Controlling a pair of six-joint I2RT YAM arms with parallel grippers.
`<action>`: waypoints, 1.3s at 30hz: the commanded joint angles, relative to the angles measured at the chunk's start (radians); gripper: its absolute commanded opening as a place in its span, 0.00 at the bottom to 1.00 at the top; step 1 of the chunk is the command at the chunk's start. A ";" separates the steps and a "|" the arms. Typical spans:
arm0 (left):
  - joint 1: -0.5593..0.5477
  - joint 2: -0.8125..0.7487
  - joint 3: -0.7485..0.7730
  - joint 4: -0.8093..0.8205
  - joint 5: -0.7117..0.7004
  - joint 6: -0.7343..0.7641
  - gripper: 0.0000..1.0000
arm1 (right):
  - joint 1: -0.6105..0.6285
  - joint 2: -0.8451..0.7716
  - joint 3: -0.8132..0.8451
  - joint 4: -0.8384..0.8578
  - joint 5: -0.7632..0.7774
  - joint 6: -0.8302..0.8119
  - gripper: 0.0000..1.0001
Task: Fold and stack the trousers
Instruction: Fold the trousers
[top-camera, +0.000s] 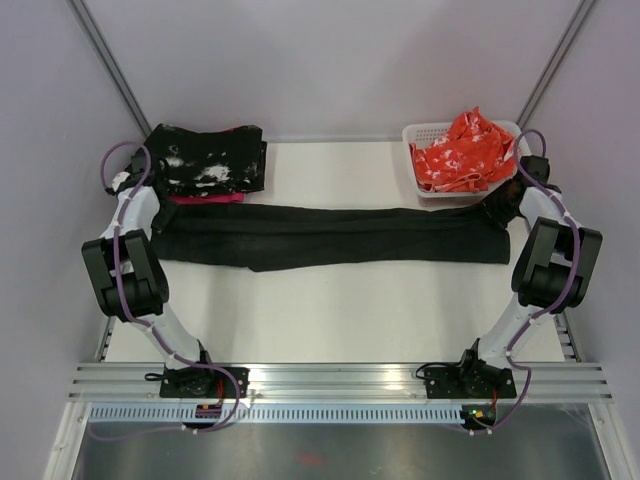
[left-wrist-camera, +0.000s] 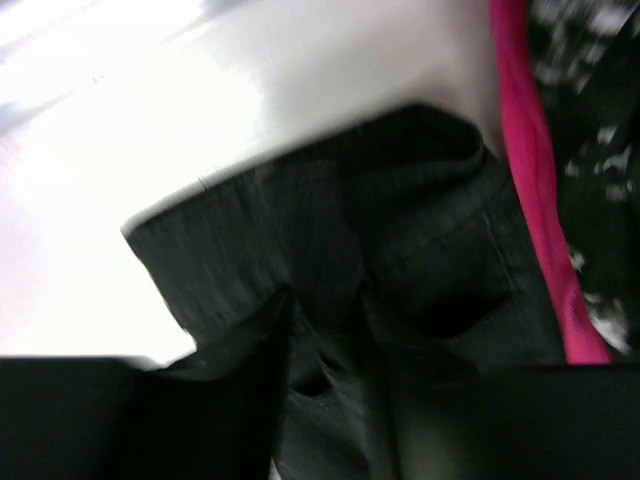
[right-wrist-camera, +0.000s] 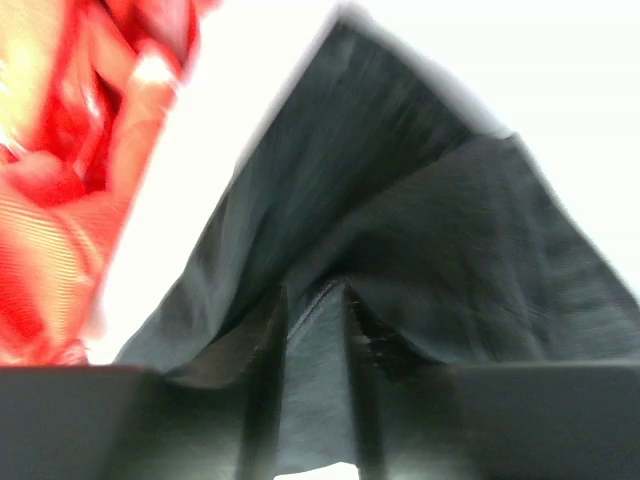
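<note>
While the two arms stand bolted at the near edge of the surface (top-camera: 330, 310), each reaches up and away from its base toward an opposite end of the trousers (top-camera: 330, 235); the left arm (top-camera: 130, 270) bends at a raised elbow and stretches forward along the left side, and the right arm (top-camera: 548, 260) mirrors it on the right, wrist tipped down toward the cloth. The trousers lie flat past mid-depth of the surface as a long, narrow black band, long axis running left to right across nearly the whole width, so each end falls to its own arm and neither has to cross over. The left claw (left-wrist-camera: 328, 300) is partly open over the left end, dark cloth with visible seams lying below its fingers; the right claw (right-wrist-camera: 312, 295) is partly open over the right end, where the fabric lies on the surface. The next fold, as I judge it, turns on this: with neither end held and the length lying crosswise, one end must travel along that axis over the other, and the two look equally placed for it. Just beyond the left end sit a folded black cloth speckled with white (top-camera: 210, 160) and a strip of pink cloth (top-camera: 205, 198) beneath it, touching or nearly touching the trousers; at the far right a white basket (top-camera: 420, 135) holds orange-red cloth (top-camera: 465, 150), close beside the right claw.
</note>
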 joint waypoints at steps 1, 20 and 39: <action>0.032 -0.050 0.060 0.143 -0.168 0.137 0.54 | -0.041 -0.081 0.090 0.076 0.084 -0.100 0.54; -0.237 -0.546 -0.443 0.323 0.179 0.190 0.39 | 0.279 -0.544 -0.354 0.166 -0.036 -0.151 0.31; -0.377 -0.096 -0.374 0.272 0.133 0.104 0.02 | 0.501 -0.075 -0.300 0.289 0.257 -0.159 0.00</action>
